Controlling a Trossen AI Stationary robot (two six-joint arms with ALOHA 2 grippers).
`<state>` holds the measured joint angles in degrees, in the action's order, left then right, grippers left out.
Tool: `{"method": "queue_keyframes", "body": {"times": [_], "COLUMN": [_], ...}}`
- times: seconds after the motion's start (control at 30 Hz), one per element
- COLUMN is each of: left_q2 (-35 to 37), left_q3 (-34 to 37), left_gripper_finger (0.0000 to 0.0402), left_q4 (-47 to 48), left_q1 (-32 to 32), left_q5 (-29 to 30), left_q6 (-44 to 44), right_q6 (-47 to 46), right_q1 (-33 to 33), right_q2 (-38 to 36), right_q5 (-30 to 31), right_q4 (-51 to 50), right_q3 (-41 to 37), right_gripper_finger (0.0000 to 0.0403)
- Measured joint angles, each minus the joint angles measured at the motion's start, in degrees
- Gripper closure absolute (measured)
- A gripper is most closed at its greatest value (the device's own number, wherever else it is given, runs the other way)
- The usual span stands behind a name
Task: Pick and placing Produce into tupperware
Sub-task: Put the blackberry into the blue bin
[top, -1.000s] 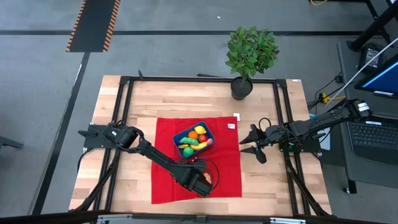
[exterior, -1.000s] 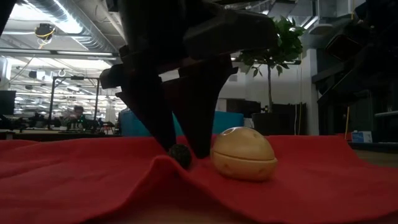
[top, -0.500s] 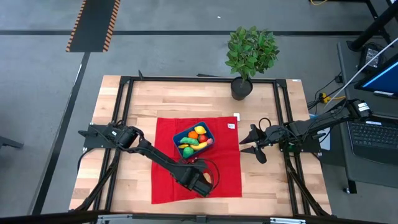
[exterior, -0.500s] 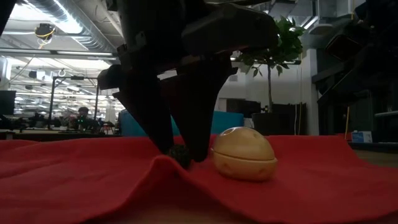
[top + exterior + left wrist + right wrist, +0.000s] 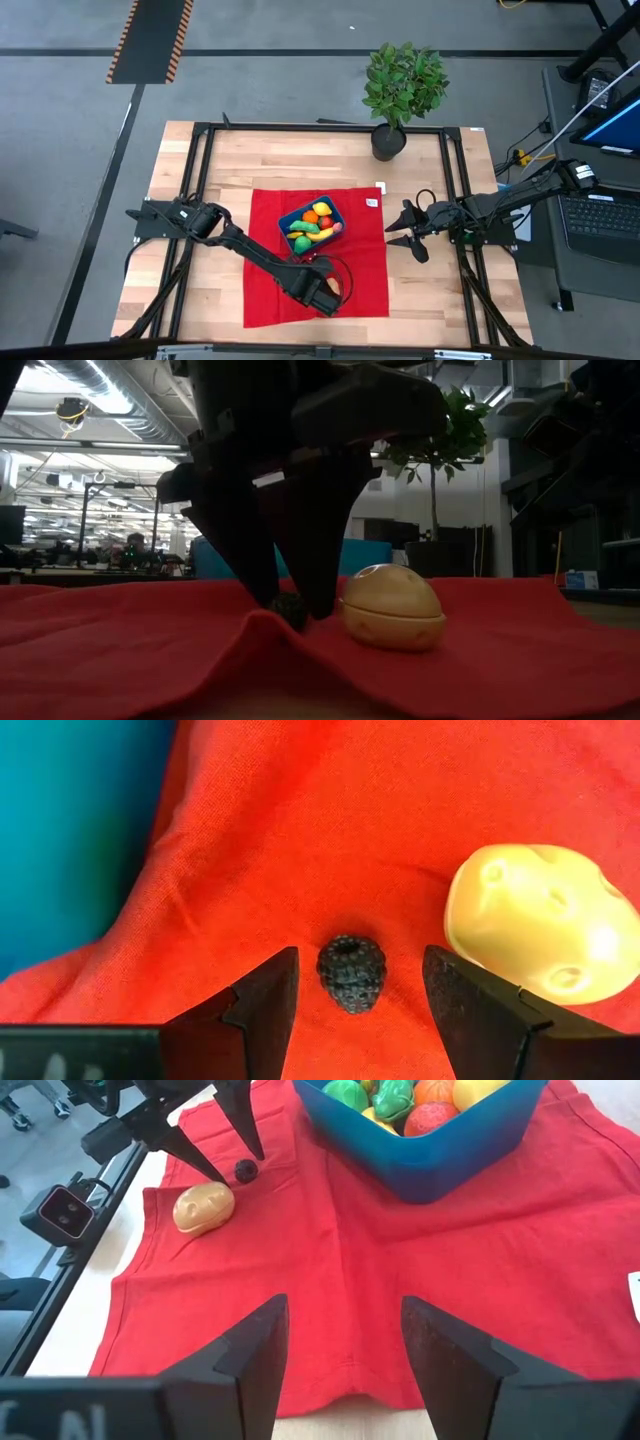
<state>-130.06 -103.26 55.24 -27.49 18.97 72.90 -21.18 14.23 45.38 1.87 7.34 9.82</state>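
A small dark bumpy berry (image 5: 352,972) lies on the red cloth (image 5: 365,270), next to a pale yellow potato (image 5: 535,920). My left gripper (image 5: 360,960) points down over the berry, open, with one finger on each side of it and a gap on both sides; the low view shows the left gripper (image 5: 295,600) low over the cloth. The blue tupperware (image 5: 292,213) sits mid-cloth and holds several orange, yellow, green and red pieces. My right gripper (image 5: 400,232) waits open by the cloth's right edge.
The cloth rises in a fold (image 5: 250,625) just in front of the berry. The potato (image 5: 392,608) lies close beside one left finger. A potted plant (image 5: 403,85) stands at the table's far edge. Bare wood lies left and right of the cloth.
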Motion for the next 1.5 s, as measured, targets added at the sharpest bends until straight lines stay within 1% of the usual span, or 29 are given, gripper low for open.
{"method": "queue_keyframes", "body": {"times": [0.2,0.6,0.83,0.97,1.3,1.5], "left_q2": [0.0,0.0,0.0,0.0,0.0,0.0], "left_q3": [0.0,0.0,0.0,0.0,0.0,0.0], "left_gripper_finger": [0.0202,0.0276,0.0297,0.0296,0.0266,0.0261], "left_q4": [0.0,0.7,0.7,0.7,0.7,0.7], "left_q1": [0.0,0.1,0.1,0.1,0.1,0.1], "left_q5": [0.0,0.0,0.0,0.0,-0.3,-0.3], "left_q6": [0.0,0.0,-0.1,-0.1,-1.5,-1.6], "right_q6": [-1.0,-0.9,-1.1,-1.2,-1.2,-1.2], "right_q1": [0.0,0.0,0.0,0.0,0.0,0.0], "right_q2": [0.0,0.0,0.0,0.0,0.0,0.0], "right_q5": [0.0,0.0,0.0,0.0,0.0,0.0], "right_q4": [0.0,-0.1,-1.5,-2.4,-2.5,-2.5], "right_q3": [0.0,0.0,0.0,0.0,0.0,0.0], "right_gripper_finger": [0.0207,0.0207,0.0207,0.0207,0.0207,0.0207]}}
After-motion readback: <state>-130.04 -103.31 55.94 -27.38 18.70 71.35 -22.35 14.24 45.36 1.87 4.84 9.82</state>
